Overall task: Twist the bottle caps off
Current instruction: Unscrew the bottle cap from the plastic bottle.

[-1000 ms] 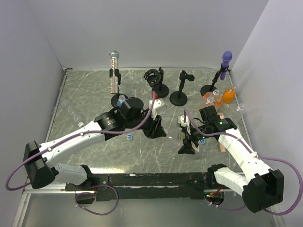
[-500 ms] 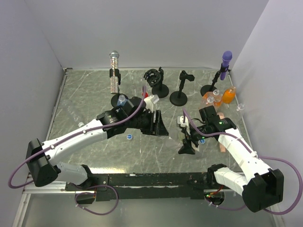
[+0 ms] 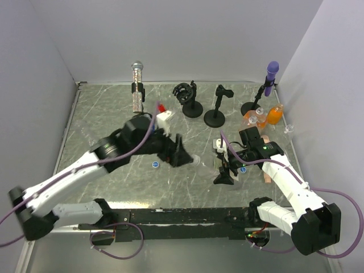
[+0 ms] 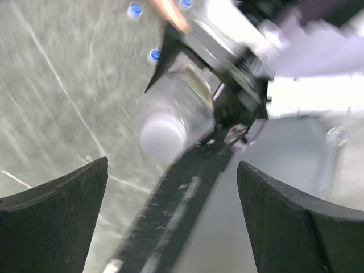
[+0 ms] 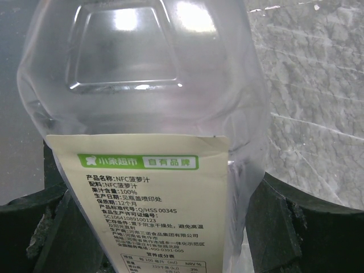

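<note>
A: Left claw point(image 4: 172, 170), what do we log?
B: Jaws spread wide, nothing between them. It hangs over the middle of the tabletop point(image 3: 102, 114), facing the white cap point(image 4: 162, 136), and we see a gap between them.
A: Right claw point(image 5: 165, 227)?
B: Clamped on the clear bottle point(image 5: 153, 114), a jaw on either side, toward the near edge and right of middle. The white cap sits on that bottle's end.
A: Anything loose?
B: We note blue caps point(image 3: 155, 165) lying left and right of middle. Orange bottles point(image 3: 274, 115) stand by the right edge.
</note>
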Available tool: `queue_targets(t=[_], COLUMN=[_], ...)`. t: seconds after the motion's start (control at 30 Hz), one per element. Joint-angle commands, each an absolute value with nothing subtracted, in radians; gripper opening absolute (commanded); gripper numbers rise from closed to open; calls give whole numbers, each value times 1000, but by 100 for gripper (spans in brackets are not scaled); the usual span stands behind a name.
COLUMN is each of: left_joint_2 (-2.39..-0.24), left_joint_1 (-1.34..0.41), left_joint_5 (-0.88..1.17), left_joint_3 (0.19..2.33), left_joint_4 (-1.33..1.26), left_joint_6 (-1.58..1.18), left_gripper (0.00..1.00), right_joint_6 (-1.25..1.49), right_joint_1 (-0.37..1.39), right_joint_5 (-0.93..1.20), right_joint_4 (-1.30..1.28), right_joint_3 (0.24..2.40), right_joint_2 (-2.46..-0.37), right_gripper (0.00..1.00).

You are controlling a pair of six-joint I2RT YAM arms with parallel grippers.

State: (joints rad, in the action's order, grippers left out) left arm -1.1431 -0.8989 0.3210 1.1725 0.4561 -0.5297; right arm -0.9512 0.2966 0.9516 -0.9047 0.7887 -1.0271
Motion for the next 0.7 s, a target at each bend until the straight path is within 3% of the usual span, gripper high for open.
queue_targets(t=[0.0,0.23,0.4,0.57,0.67], left_joint_2=[-945,-669,-863,-983,-1044], left_joint_1=[-903,-902,-897,-894,-891], left_joint_5=[367,508,586,641,684], left_joint_3=[1016,632,747,779,825], left_joint_4=[346,-109,-2,-90,-65], left_joint_6=[-152,374,535,523,535], left_gripper=[97,97,97,99,91], right_joint_6=[-979,-982,-986,-986,-985], right_joint_1=[302,302,302,301,299], right_joint_5=[997,999,1002,997,997], right_joint_4=[-880,-884,-885,-887,-885], right_joint_3=[805,805,805,805,804], right_joint_2=[-1023,-1028,-1032,-1031,-1028], right_gripper=[12,12,12,12,12])
